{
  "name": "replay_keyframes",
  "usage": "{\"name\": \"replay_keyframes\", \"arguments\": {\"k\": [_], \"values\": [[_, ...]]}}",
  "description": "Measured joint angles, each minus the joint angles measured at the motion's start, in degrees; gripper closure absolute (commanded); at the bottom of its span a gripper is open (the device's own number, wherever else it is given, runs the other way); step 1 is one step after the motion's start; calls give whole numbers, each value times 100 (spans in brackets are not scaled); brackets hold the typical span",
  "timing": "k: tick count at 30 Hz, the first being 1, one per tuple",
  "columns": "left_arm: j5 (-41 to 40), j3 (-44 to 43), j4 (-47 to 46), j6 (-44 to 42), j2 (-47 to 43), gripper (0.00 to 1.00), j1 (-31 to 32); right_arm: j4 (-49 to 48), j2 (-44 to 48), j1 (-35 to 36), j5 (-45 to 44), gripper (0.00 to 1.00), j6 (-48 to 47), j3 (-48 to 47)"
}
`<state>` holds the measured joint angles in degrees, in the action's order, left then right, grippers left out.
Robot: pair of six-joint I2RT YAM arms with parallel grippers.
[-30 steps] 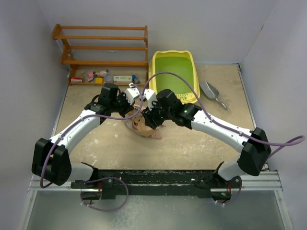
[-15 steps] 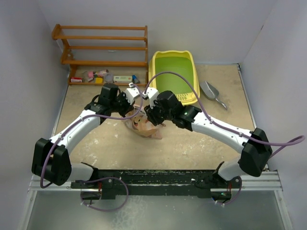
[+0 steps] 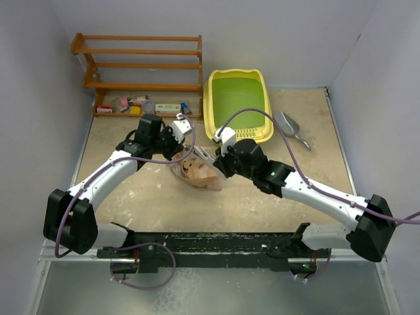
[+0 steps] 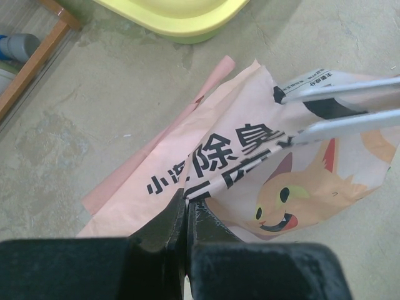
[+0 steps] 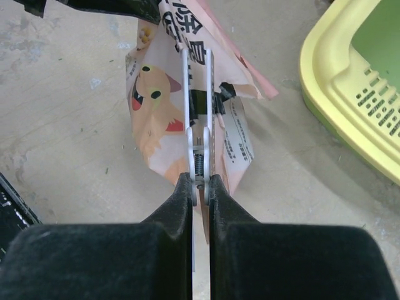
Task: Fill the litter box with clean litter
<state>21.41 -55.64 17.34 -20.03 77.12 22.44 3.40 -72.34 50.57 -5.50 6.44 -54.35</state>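
The table is a pale, sandy surface stained with dust, closed in by plain white walls. At its far side, a little right of centre, stands the litter box (image 3: 207, 108), a yellow tray with a green basin, its slotted lip turned toward the arms. The left wrist camera shows one rounded corner of it (image 4: 181, 12) at the top edge, and the right wrist camera shows its lip (image 5: 325, 69) at the right.

Near the box, in the middle of the table, is a crinkled pink bag (image 3: 197, 174) printed with a cartoon cat and black characters (image 4: 237, 156).

The left gripper (image 3: 182, 152) has its jaws together, clamped on an edge of the bag (image 4: 187, 206).

The right gripper (image 3: 212, 162) comes from the other side. Its jaws are pressed together on a metal tool (image 5: 185, 106) with two thin arms, like scissors or tongs (image 5: 199, 181). These arms lie across the upper corner of the bag (image 4: 350, 88). Whether they pinch the paper, I cannot tell.

To the right of the box, apart from it, lies a grey scoop (image 3: 289, 125). In the far left corner stands a wooden rack (image 3: 141, 65) with small items (image 3: 141, 105) on its lowest shelf.
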Motion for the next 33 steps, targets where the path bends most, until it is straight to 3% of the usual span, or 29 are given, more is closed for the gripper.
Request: {"name": "replay_keyframes", "arguments": {"k": [9,14,20,25,33], "values": [[-33,0,-4,90,0,100,24,33,861,-4,-807,100,468,452],[-101,-7,-7,103,0,100,57,866,1600,-251,-2232,100,953,455],[-146,-11,-7,140,0,100,76,2188,1718,-1071,-2804,100,2006,522],[-221,-11,-9,149,0,100,118,2424,1882,-1121,-2199,100,2514,1115],[-295,-17,-9,151,0,100,162,1657,1473,-1113,-417,99,2671,1993]]}}
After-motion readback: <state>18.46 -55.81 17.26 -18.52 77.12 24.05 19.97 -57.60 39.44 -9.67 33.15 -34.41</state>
